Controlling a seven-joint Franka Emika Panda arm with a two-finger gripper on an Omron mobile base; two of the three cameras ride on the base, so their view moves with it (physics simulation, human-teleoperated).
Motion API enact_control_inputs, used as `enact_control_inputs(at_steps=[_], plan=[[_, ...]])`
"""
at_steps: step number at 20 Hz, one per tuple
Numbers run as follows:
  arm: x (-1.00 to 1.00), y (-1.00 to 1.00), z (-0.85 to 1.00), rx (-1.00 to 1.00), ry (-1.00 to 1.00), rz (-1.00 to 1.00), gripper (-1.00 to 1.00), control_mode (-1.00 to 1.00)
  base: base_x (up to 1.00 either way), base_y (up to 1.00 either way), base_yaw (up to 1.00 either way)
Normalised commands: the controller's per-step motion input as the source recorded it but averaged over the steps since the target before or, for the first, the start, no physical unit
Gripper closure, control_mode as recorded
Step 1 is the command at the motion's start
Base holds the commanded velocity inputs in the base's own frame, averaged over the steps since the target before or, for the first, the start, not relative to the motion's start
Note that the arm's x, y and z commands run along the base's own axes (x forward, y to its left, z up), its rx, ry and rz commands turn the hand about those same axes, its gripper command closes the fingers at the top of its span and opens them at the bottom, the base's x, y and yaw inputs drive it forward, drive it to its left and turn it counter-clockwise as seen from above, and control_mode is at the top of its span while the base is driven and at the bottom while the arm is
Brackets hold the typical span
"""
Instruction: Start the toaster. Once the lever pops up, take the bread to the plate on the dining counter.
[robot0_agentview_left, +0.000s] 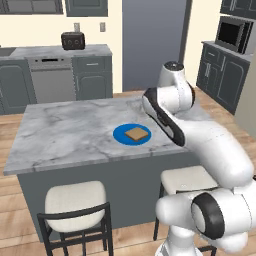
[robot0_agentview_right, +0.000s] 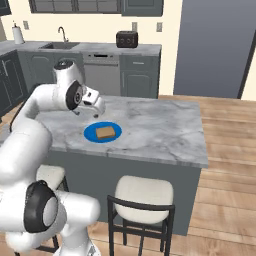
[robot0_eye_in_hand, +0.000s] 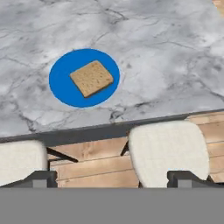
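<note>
The tan bread (robot0_agentview_left: 136, 134) (robot0_agentview_right: 105, 132) (robot0_eye_in_hand: 91, 78) lies flat on the blue plate (robot0_agentview_left: 120, 135) (robot0_agentview_right: 90, 132) (robot0_eye_in_hand: 61, 83), near the front edge of the marble dining counter (robot0_agentview_left: 65, 135) (robot0_agentview_right: 160, 130) (robot0_eye_in_hand: 166, 52). My gripper (robot0_agentview_right: 87, 114) (robot0_eye_in_hand: 114, 179) hangs open and empty above that edge, back from the plate and clear of the bread. Its fingertips (robot0_eye_in_hand: 41, 178) stand wide apart. The dark toaster (robot0_agentview_left: 73, 40) (robot0_agentview_right: 127, 39) sits on the far wall counter. Its lever is too small to make out.
Two cream-cushioned stools (robot0_agentview_left: 75, 200) (robot0_agentview_left: 187, 179) (robot0_agentview_right: 142, 192) (robot0_eye_in_hand: 168, 151) stand against the counter's front, under my hand. A dishwasher (robot0_agentview_left: 51, 80) and grey cabinets line the back wall, with a sink (robot0_agentview_right: 60, 45) at the left. A microwave (robot0_agentview_left: 232, 34) sits at the right.
</note>
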Motion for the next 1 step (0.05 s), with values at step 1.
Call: enact_control_inputs(at_steps=[1], plan=[[-1.0, -0.22, 0.0, 0.0, 0.0, 0.0, -1.0, -1.0, 0.0, 0.0, 0.0]])
